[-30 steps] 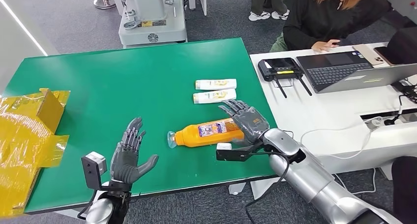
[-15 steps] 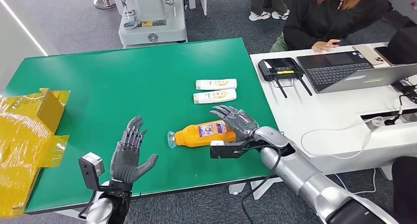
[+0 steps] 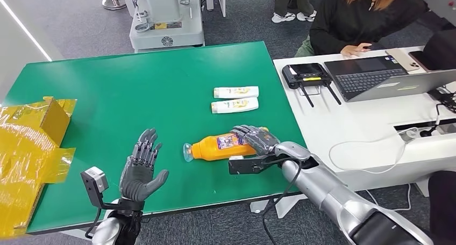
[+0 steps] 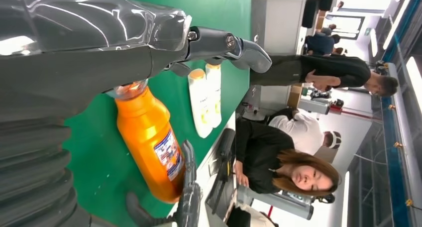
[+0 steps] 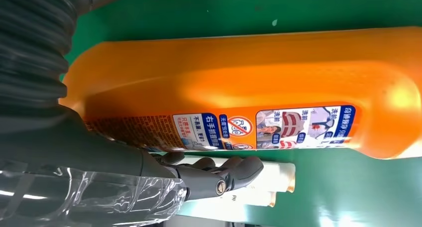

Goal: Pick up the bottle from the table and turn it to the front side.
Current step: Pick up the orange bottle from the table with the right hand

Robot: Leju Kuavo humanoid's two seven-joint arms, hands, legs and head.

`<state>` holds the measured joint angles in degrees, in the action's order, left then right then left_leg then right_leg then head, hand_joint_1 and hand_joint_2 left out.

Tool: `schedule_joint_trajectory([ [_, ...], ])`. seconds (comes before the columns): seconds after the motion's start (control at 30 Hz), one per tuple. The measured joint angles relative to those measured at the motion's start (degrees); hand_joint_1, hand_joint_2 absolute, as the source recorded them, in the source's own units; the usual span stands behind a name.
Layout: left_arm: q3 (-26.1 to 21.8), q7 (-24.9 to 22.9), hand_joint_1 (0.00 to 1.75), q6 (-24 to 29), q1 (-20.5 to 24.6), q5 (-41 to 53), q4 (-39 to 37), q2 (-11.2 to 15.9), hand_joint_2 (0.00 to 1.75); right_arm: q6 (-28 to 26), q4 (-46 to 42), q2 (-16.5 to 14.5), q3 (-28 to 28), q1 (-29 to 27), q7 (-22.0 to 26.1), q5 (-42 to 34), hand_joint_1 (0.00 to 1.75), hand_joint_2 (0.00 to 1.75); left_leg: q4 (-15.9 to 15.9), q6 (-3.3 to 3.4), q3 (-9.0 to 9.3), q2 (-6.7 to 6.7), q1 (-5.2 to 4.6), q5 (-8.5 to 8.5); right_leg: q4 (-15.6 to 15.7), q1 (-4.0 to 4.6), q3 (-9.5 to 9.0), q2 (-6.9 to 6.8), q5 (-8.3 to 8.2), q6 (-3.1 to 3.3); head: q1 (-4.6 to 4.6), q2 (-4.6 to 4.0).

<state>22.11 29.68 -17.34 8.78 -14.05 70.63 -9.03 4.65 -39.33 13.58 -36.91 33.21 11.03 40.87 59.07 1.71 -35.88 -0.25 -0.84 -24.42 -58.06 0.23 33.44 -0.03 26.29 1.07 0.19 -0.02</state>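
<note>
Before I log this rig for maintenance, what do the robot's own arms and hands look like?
Both arms are silver metal tubes. The right hand and left hand are dark grey, with segmented darker fingers. A black cable loops beside the right forearm, and a black bar-shaped camera mount sits at its wrist. A small grey box camera sits at the left wrist. Wrist views show grey ribbed covers and clear glossy shells.

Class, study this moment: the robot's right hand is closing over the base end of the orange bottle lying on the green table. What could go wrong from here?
1. The right hand covers only the base end of the orange bottle; lifted from there, the long body may sag or slip out.
2. The two white tubes lie just beyond the fingers; a wide turn could knock them.
3. The bottle lies near the green table edge; a fumbled grasp might roll it off.
</note>
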Motion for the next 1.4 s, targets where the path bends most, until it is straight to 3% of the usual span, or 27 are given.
schedule_joint_trajectory([
  [0.43, -1.9, -1.5, 0.00, -2.7, 0.3, -3.8, -1.2, 0.0, 1.75, 1.2, 3.6, -0.5, -3.1, 2.3, -0.8, 2.0, 0.00, 1.75, 0.0, 0.00, 0.14, 0.04, 0.00, 0.00, 0.0, 0.00, -0.12, 0.03, 0.00, 0.00, 0.00, -0.01],
  [0.47, -2.1, -1.6, 0.00, -2.8, 0.3, -4.0, -1.2, 0.0, 1.75, 1.2, 3.7, -0.5, -3.4, 2.5, -0.8, 2.4, 0.13, 1.75, 0.0, 0.00, 0.15, 0.04, 0.00, 0.00, 0.0, 0.00, -0.13, 0.03, 0.00, 0.00, 0.01, 0.00],
  [0.57, -2.5, -1.9, 0.00, -3.0, 0.3, -4.4, -1.2, 0.0, 1.75, 1.4, 4.2, -0.6, -4.4, 3.0, -0.8, 3.1, 0.93, 1.75, 0.0, 0.00, 0.20, 0.05, 0.00, 0.00, 0.0, 0.00, -0.17, 0.04, 0.00, 0.00, 0.00, 0.00],
  [0.6, -2.6, -2.0, 0.00, -3.0, 0.2, -4.5, -1.2, 0.0, 1.75, 1.5, 4.3, -0.6, -4.7, 3.2, -0.8, 3.3, 1.06, 1.75, 0.0, 0.00, 0.21, 0.06, 0.00, 0.00, 0.0, 0.00, -0.18, 0.04, 0.00, 0.00, 0.00, 0.00],
  [0.8, -3.2, -2.6, 0.00, -3.9, -0.1, -5.5, -1.2, -0.1, 1.75, 2.3, 4.9, -0.6, -5.8, 4.4, -0.5, 3.7, 0.91, 1.75, 0.0, 0.00, 0.25, 0.07, 0.01, 0.01, 0.0, 0.00, -0.21, 0.06, -0.01, 0.00, 0.00, 0.00],
  [1.1, -3.9, -2.8, 0.00, -4.9, -0.2, -6.1, -1.3, -0.1, 1.75, 1.1, 4.7, -0.4, -7.3, 4.6, -0.2, 4.3, 1.66, 1.75, 0.0, 0.00, 0.29, 0.19, 0.02, 0.00, 0.0, 0.00, -0.20, 0.18, -0.01, 0.01, -0.01, 0.00],
  [1.2, -4.0, -2.7, 0.00, -4.7, -0.2, -6.1, -1.3, -0.1, 1.75, 0.6, 4.5, -0.4, -7.8, 4.6, 0.0, 4.9, 1.75, 1.75, 0.0, 0.00, 0.30, 0.23, 0.02, 0.00, 0.0, 0.01, -0.20, 0.21, -0.01, 0.01, -0.01, 0.00],
  [1.4, -4.0, -2.6, 0.00, -4.4, -0.3, -6.1, -1.3, -0.1, 1.75, -2.5, 4.3, -0.3, -8.2, 4.0, 1.4, 4.1, 1.75, 1.75, 0.0, 0.00, 0.30, 0.22, 0.01, 0.00, 0.0, 0.01, -0.20, 0.21, -0.01, 0.01, -0.01, 0.00],
])
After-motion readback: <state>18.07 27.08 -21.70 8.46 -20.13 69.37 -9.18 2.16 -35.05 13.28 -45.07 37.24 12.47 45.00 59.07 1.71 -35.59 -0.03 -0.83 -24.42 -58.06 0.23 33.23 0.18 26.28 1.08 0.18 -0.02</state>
